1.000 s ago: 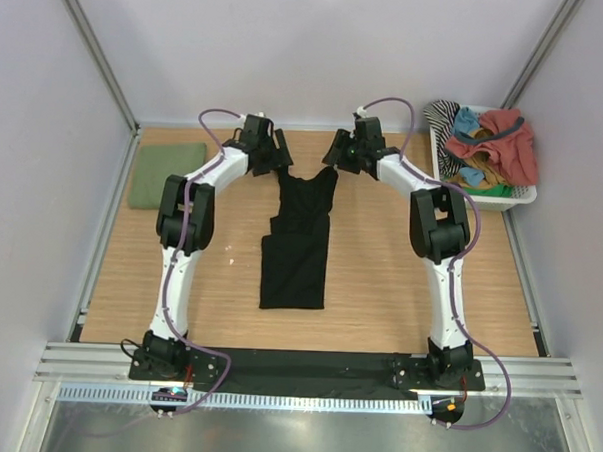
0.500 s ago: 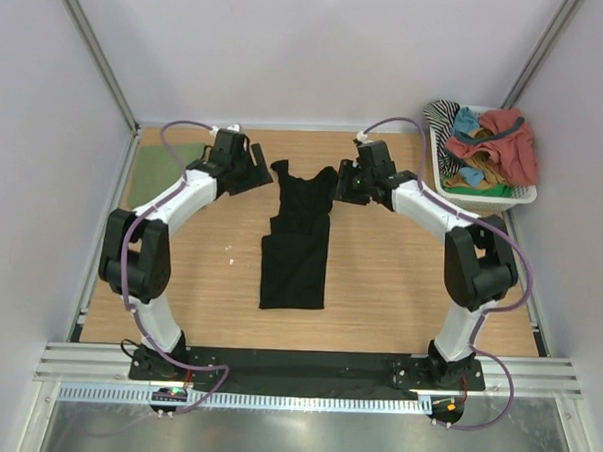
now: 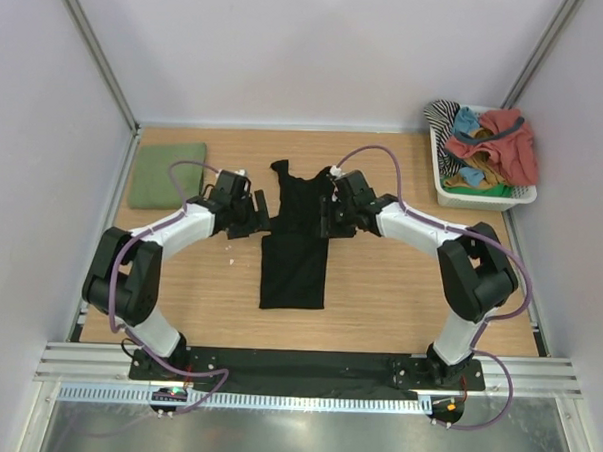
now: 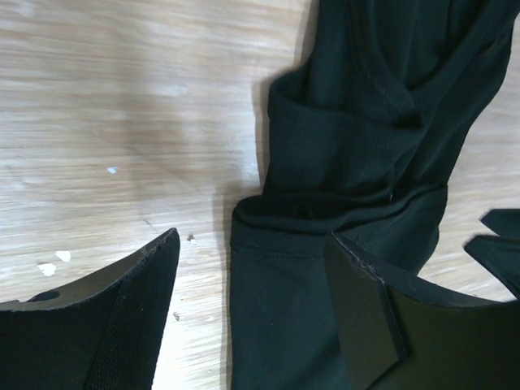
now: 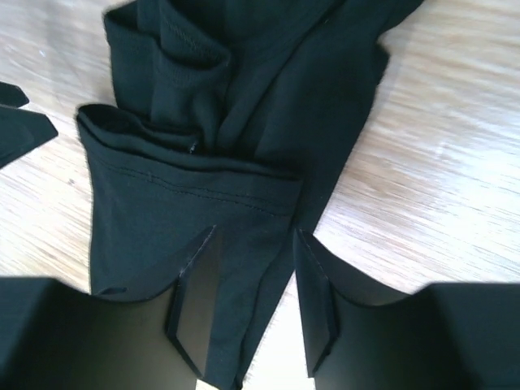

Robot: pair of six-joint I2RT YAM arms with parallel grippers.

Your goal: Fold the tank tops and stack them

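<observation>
The black tank top [image 3: 293, 271] lies in the middle of the table, folded into a long narrow strip, with its straps at the far end. The olive green tank top [image 3: 167, 174] lies folded at the back left. My left gripper [image 3: 260, 220] is open at the strip's left edge, about halfway along. In the left wrist view the cloth's edge [image 4: 284, 276] lies between the spread jaws of the left gripper [image 4: 252, 305]. My right gripper [image 3: 325, 215] is open at the right edge. In the right wrist view the right gripper [image 5: 256, 305] straddles the cloth's edge [image 5: 244, 268].
A white basket [image 3: 480, 201] at the back right holds red, teal and striped garments. A few small white crumbs [image 3: 230, 261] lie on the wood left of the black top. Grey walls close in the table on three sides.
Both arms have drawn back from the strap end of the black top to its middle, one on each side. The black top has kept its shape and place.
</observation>
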